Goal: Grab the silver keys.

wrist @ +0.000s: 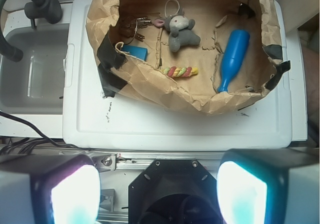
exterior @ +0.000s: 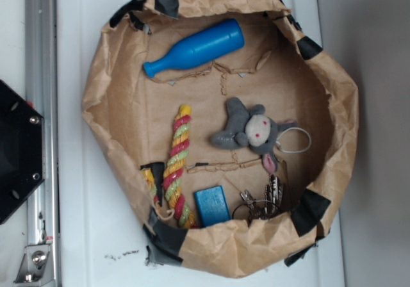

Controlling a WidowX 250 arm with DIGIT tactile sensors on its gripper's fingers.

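The silver keys (exterior: 262,200) lie on the floor of a brown paper basin (exterior: 336,101), near its lower right wall, between a flat blue block (exterior: 212,205) and black tape. In the wrist view the silver keys (wrist: 134,24) show small at the upper left, partly behind the paper rim. My gripper (wrist: 157,194) is open, its two pale fingers (wrist: 75,194) wide apart with nothing between them. It hovers over the robot's black base (wrist: 172,189), well back from the basin. The exterior view does not show the gripper.
Inside the basin are a grey plush mouse (exterior: 253,132) with a white loop, a blue bottle-shaped toy (exterior: 195,48) and a striped rope toy (exterior: 177,165). The paper walls stand up all round. A sink (wrist: 35,69) lies to the left, and a metal rail (exterior: 40,75) runs along the white top.
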